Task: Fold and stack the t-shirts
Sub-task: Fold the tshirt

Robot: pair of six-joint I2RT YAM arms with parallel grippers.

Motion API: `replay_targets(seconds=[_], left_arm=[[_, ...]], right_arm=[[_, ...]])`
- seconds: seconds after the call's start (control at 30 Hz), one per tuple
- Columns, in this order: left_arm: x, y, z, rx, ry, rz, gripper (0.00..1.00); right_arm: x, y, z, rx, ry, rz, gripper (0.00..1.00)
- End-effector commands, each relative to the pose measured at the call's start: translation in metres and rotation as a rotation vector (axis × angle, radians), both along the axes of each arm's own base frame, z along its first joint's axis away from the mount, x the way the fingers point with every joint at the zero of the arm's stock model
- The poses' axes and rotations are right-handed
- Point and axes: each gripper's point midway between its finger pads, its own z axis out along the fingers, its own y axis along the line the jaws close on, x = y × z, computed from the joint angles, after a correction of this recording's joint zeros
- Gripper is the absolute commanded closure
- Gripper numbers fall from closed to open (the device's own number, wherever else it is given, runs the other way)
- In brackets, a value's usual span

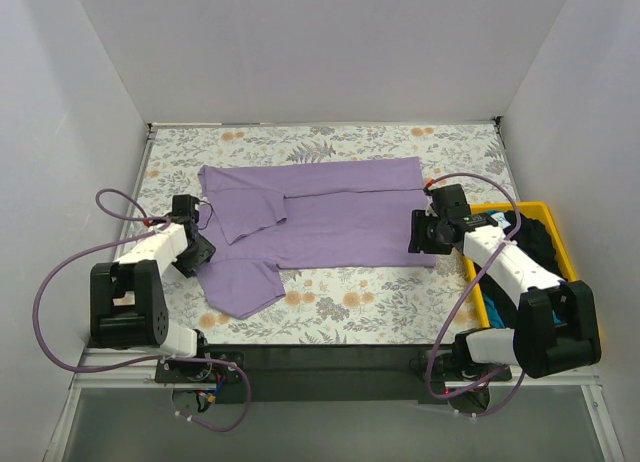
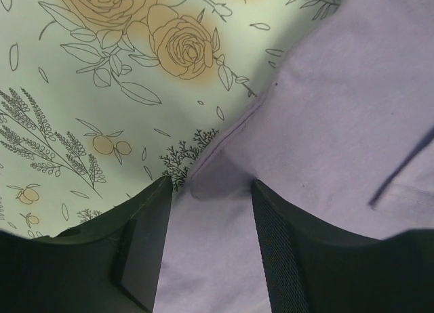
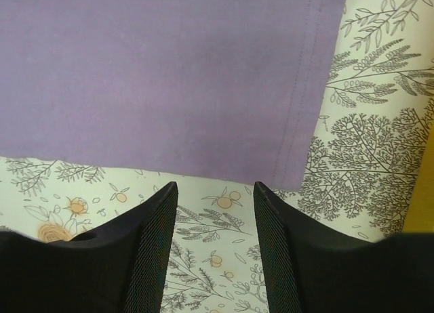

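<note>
Left gripper [image 2: 211,191] half-open, straddling lavender t-shirt [image 1: 330,222] edge, unclamped. Right gripper [image 3: 215,191] half-open, empty, just off its hem; yellow tray [image 1: 490,207] beside.

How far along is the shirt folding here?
Done: the purple shirt lies spread out, one sleeve apparently folded in. In hand: the left gripper straddles its edge; the right gripper hovers open just short of the hem corner. Left: the other sleeve, further folds, and the blue shirt and black shirt in the yellow tray. No stack yet.
</note>
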Motion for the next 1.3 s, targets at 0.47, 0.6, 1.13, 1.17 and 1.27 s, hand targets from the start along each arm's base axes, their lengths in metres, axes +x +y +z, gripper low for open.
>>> replay_targets(seconds=[0.47, 0.6, 1.13, 1.17, 1.27], left_arm=[[-0.005, 0.009, -0.012, 0.047, -0.005, -0.031, 0.78], [-0.005, 0.008, -0.013, 0.042, -0.015, -0.040, 0.96], [-0.002, 0.008, -0.010, 0.047, -0.037, -0.043, 1.00], [-0.001, 0.009, -0.009, 0.048, -0.040, -0.040, 1.00], [-0.004, 0.011, -0.007, 0.052, -0.043, -0.008, 1.00]], right_arm=[[-0.013, -0.044, -0.024, -0.097, 0.070, -0.184, 0.44], [-0.011, -0.052, -0.026, -0.095, 0.076, -0.220, 0.45], [-0.006, -0.049, -0.052, -0.067, 0.146, -0.275, 0.54], [-0.007, -0.050, -0.055, -0.076, 0.151, -0.277, 0.55], [-0.015, -0.055, -0.061, -0.105, 0.169, -0.279, 0.58]])
